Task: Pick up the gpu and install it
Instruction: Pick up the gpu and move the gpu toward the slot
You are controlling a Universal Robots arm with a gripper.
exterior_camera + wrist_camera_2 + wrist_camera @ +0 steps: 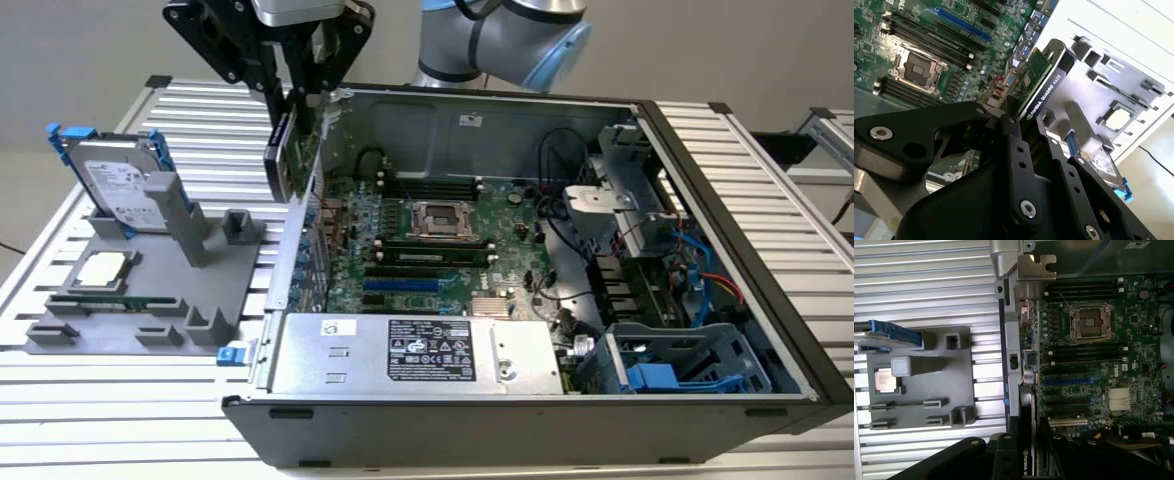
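The gpu (283,160), a thin green board with a black cooler, hangs upright in the jaws over the computer case (441,440) wall.

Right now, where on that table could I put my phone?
The ribbed table is bare in front of the grey fixture, and beyond the computer case on the exterior view's right. Crowded: the strip between fixture and case, with the gripper holding the gpu above.
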